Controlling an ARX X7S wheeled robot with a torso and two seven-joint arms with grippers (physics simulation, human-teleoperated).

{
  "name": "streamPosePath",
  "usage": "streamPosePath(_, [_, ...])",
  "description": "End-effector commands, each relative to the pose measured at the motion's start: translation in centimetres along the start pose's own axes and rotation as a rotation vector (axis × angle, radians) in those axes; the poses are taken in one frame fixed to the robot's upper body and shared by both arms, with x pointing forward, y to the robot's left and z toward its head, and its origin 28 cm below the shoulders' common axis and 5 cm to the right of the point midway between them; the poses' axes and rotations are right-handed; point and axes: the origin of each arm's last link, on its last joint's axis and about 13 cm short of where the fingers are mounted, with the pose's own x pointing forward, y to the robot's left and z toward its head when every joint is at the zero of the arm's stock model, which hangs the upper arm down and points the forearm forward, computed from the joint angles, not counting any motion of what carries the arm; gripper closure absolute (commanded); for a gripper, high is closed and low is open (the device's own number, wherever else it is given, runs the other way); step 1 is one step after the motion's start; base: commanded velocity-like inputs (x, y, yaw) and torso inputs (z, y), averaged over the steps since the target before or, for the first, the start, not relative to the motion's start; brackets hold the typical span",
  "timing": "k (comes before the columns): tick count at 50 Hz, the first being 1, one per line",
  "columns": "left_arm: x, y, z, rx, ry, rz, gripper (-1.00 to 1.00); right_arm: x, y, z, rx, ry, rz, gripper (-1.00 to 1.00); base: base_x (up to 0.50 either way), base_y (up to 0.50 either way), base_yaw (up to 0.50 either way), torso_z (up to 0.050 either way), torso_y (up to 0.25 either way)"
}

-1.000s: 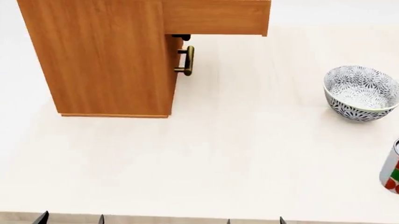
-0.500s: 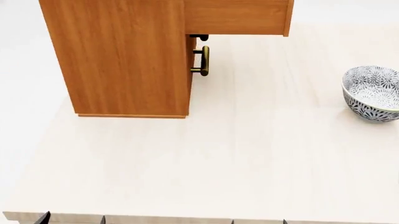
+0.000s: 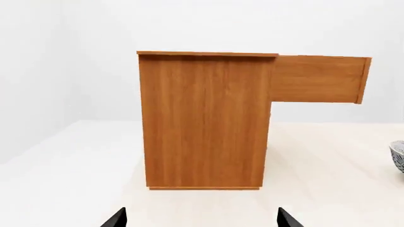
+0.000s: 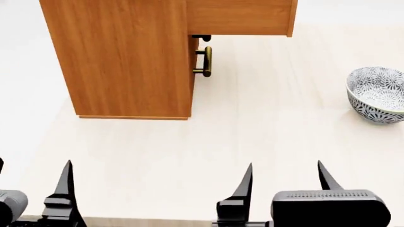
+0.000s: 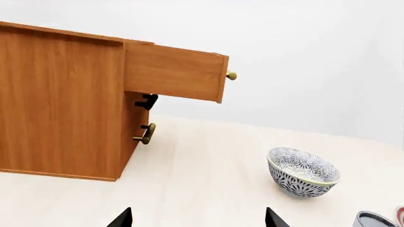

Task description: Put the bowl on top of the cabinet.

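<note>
Right gripper [image 4: 284,182] open, blue-grey floral bowl [image 4: 376,94] upright

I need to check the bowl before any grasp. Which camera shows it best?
The right wrist view: the bowl is whole there, rim, patterned inside and outer wall, standing upright on the table. The head view cuts it at the frame edge. The left wrist view catches only a sliver.

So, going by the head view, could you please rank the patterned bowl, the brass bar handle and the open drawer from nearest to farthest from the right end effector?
1. The round white bowl with dark blue-grey floral pattern, to the right end effector's right.
2. The brass bar handle on the orange-brown wooden cabinet, ahead-left.
3. The pulled-out wooden drawer, above the handle, farthest.
</note>
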Motion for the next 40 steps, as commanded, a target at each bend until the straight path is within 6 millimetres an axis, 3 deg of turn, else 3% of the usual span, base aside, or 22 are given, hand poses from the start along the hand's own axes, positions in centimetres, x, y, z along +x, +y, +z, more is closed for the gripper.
streamPosePath(1, [-2.4, -0.2, 2.0, 0.029, -0.053, -0.014, -1.0, -2.4, -0.2, 1.0, -0.033, -0.026, 0.035, -1.0, 0.0, 0.0, 0.0, 0.0, 0.0])
streamPosePath(13, [-2.6, -0.4, 1.5, 0.046, -0.057, -0.02, -1.0, -2.1, 0.0, 0.5, -0.024, -0.023, 0.054, -1.0, 0.06, 0.0, 0.0, 0.0, 0.0])
streamPosePath(18, [-2.6, -0.4, 0.6, 0.06, -0.042, -0.033, -1.0, -1.7, 0.2, 0.5, -0.026, -0.018, 0.057, -1.0, 0.41, 0.0, 0.0, 0.0, 0.0])
streamPosePath(40, [-3.2, -0.4, 0.0, 0.066, -0.031, -0.043, -1.0, -1.6, 0.3, 0.0, -0.019, -0.015, 0.064, -1.0, 0.45, 0.0, 0.0, 0.0, 0.0])
